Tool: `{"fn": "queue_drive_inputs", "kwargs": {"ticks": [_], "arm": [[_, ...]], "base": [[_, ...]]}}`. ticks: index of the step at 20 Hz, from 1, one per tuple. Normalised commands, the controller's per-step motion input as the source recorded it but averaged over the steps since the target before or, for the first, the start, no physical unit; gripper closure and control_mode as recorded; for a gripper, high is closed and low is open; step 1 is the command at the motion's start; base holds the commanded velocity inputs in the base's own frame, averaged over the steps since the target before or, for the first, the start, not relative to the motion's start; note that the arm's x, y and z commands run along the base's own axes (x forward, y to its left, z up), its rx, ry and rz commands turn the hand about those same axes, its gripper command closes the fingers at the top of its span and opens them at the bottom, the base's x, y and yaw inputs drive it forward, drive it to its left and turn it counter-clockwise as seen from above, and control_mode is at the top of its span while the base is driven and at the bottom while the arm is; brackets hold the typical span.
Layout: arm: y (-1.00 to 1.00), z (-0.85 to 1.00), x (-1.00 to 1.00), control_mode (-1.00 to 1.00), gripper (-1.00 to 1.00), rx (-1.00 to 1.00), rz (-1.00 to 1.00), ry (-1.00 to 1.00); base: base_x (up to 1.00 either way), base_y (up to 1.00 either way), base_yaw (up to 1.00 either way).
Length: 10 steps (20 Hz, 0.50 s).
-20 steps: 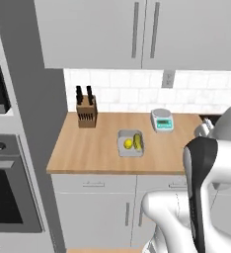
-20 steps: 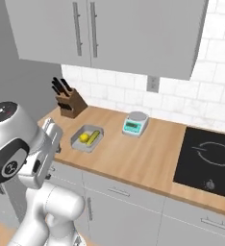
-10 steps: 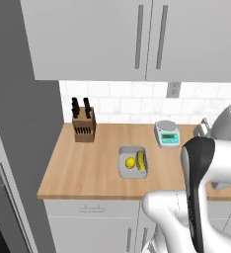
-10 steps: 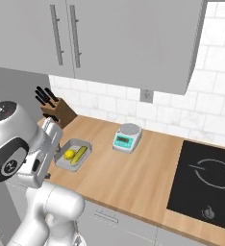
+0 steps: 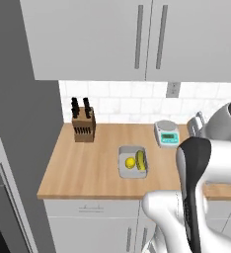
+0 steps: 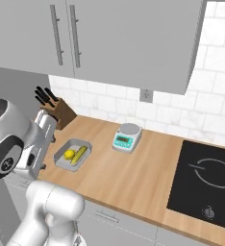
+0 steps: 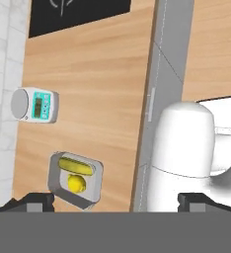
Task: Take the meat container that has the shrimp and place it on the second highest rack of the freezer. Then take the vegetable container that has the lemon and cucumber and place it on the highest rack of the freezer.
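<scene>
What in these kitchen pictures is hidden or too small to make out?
- Scale display: too small to read in every view.
- Knife block: its lower left is behind the robot's arm in the right base view.
- Stovetop: cut off by the right edge there.
- Tool: just the fingertips rise at the hand view's bottom edge.

Wood-brown surface (image 5: pixel 93 168); on it a grey tray (image 5: pixel 133 161) holds a yellow lemon (image 5: pixel 130 162) and green cucumber (image 5: pixel 140 160), near a teal-faced scale (image 5: pixel 166 133).
</scene>
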Motion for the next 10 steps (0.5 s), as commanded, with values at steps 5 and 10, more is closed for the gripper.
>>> {"fn": "queue_drive_inputs", "kwargs": {"ticks": [5, 10], "arm": [[0.78, -0.21, 0.7, -1.0, -1.0, 0.0, -0.15, 0.0], [0.5, -0.54, 0.68, -1.0, -1.0, 0.0, -0.24, -0.11]], "base": [[0.0, 0.0, 0.0], [0.0, 0.0, 0.0]]}}
